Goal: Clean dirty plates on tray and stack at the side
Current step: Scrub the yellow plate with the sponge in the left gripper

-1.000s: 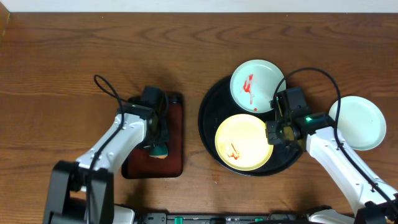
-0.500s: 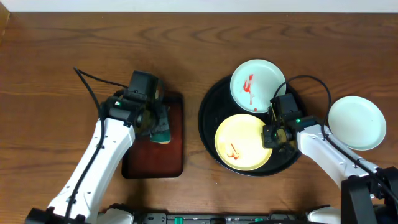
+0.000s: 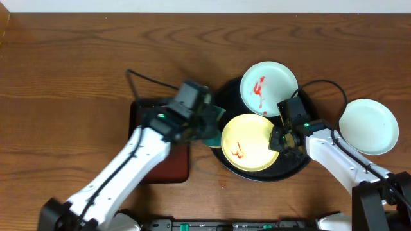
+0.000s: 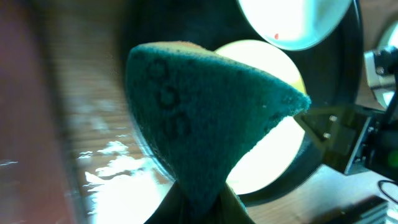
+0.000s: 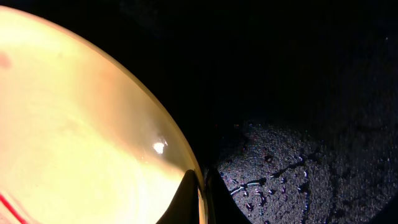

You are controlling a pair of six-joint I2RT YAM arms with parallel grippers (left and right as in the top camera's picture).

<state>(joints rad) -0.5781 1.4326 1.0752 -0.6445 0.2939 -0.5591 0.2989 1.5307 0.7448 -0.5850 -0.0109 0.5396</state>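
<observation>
1. L gripper (image 3: 204, 126) is clamped on the green sponge (image 4: 199, 118). It hangs over the tray (image 3: 257, 177) left rim, sponge corner aimed at the yellow plate (image 3: 252, 138).
2. R gripper (image 5: 200, 198) is pinched shut on that plate's right rim, one finger each side of the lip. Plate sits in front half of tray.
3. Sauce (image 3: 237, 152) is on its front-left area. Blue-white plate (image 3: 268, 88) w/ red smears is just behind, also in tray. Third plate (image 3: 368, 126) looks clean, on table (image 3: 77, 64) right of tray, apart from it.
4. Step, IMO: scrub yellow plate. Lay sponge face flat, not on the corner, and land straight on the smear.
5. Stroke toward the R pinch so plate loads into the hold, not out of it. Light pressure: tray floor looks wet in R wrist view, plate may skate.
6. Watch L arm + cable vs blue-white plate. Red-brown tray (image 3: 174, 168) sits under L arm, prob no issue.
</observation>
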